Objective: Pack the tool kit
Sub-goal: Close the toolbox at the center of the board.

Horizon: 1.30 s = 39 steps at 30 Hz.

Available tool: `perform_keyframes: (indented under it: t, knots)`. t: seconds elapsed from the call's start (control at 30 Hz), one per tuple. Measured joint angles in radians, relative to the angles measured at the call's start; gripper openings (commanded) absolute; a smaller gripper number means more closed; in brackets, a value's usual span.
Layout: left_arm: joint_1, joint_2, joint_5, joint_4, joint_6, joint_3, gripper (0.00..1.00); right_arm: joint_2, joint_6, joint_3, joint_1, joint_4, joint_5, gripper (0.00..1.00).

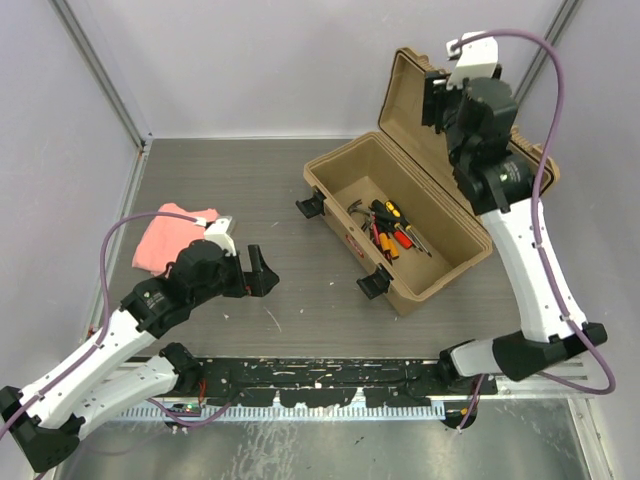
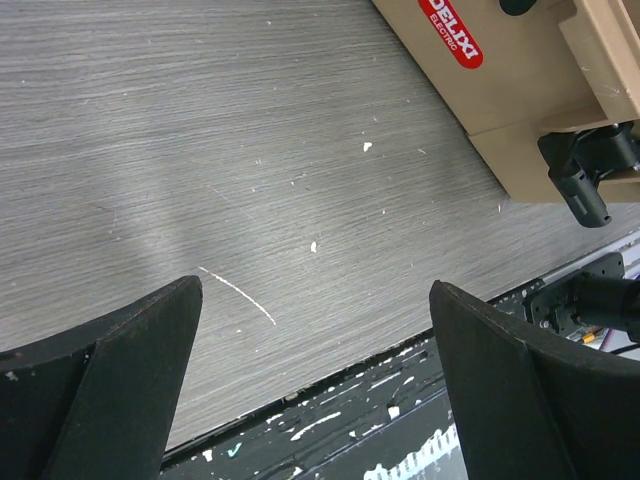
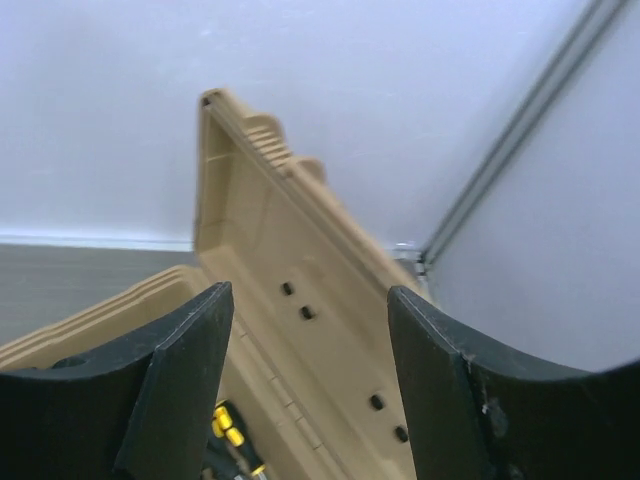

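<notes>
The tan tool kit case [image 1: 436, 285] stands open right of the table's middle, its lid [image 1: 410, 85] raised upright at the back. Screwdrivers, pliers and a hammer [image 1: 388, 228] lie on its floor. My right gripper [image 1: 432, 100] hovers high by the lid's upper edge, open and holding nothing. In the right wrist view the lid's inside [image 3: 270, 220] shows beyond the gripper [image 3: 310, 295], with a black-and-yellow screwdriver handle [image 3: 232, 435] below. My left gripper [image 1: 262, 270] is open over bare table left of the case. The left wrist view has the gripper [image 2: 315, 290] empty and the case's red label [image 2: 450, 32].
A pink folded cloth [image 1: 170, 238] lies at the left, behind my left arm. Two black latches [image 1: 308, 207] [image 1: 374, 284] hang off the case's front; one latch [image 2: 585, 165] shows in the left wrist view. A black rail [image 1: 320, 375] runs along the near table edge.
</notes>
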Motion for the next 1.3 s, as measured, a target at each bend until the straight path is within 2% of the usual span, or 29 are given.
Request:
perform_keyframes:
  t: [0.1,0.23,0.33,0.47,0.67,0.83,0.97,1.07,1.17,1.3]
  knots:
    - [0.0,0.0,0.006,0.0,0.0,0.0,0.98,0.07,0.002,0.137,-0.078,-0.087,-0.026,0.71]
    - [0.0,0.002,0.015,0.0,0.0,0.0,0.98,0.146,0.028,0.285,-0.223,-0.202,-0.145,0.73]
    - [0.0,0.007,0.022,0.001,0.0,0.0,0.98,0.175,0.053,0.321,-0.32,-0.273,-0.262,0.74]
    - [0.0,0.015,0.027,0.001,0.0,0.0,0.98,0.206,0.063,0.323,-0.378,-0.353,-0.389,0.74]
    - [0.0,0.036,0.037,0.014,0.0,0.0,0.98,0.257,0.025,0.325,-0.382,-0.418,-0.489,0.73]
    - [0.0,0.074,0.056,0.039,0.0,0.0,0.98,0.233,-0.015,0.29,-0.388,-0.404,-0.533,0.63]
    - [0.0,0.1,0.069,0.046,0.0,0.0,0.98,0.175,-0.032,0.206,-0.387,-0.348,-0.571,0.55]
    - [0.0,0.106,0.078,0.047,-0.001,0.0,0.98,0.121,-0.024,0.137,-0.373,-0.307,-0.598,0.52]
    - [0.0,0.106,0.084,0.056,-0.001,0.0,0.98,0.04,-0.017,0.031,-0.32,-0.249,-0.599,0.52]
    - [0.0,0.106,0.087,0.062,-0.003,0.0,0.98,-0.057,-0.019,-0.095,-0.174,-0.225,-0.505,0.51]
